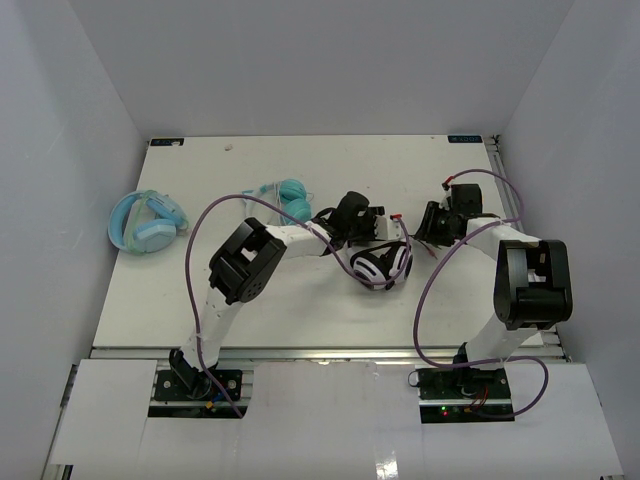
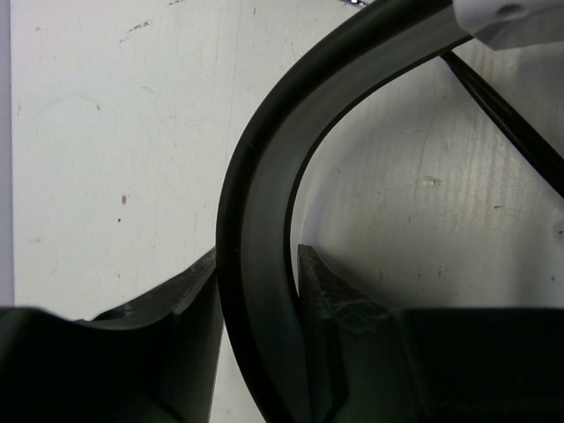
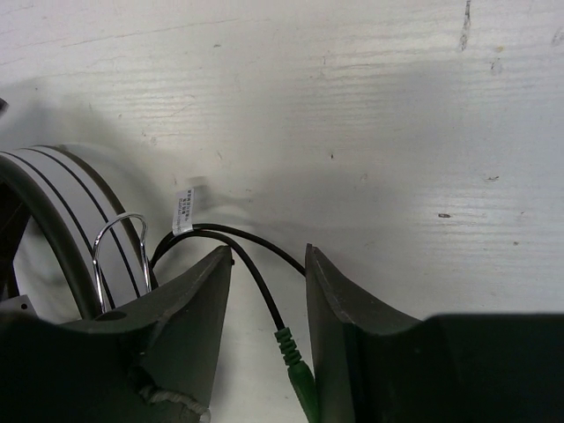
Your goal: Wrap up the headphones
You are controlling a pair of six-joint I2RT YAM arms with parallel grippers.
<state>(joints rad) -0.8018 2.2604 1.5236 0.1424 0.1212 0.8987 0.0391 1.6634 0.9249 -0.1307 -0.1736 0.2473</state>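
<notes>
Around the thin black headband of the headphones, the left jaws are partly open, one finger to each side of the curved band, which rises away from them over the white table. The white earcups lie on the table just beside these jaws, between them and the right jaws. The right jaws stand narrowly apart and pinch nothing; the thin black cable runs down through their gap, its green plug close to the inner face of one finger. A white striped earcup sits just beside them. A teal pair lies near the left jaws, and a light-blue pair lies well apart.
</notes>
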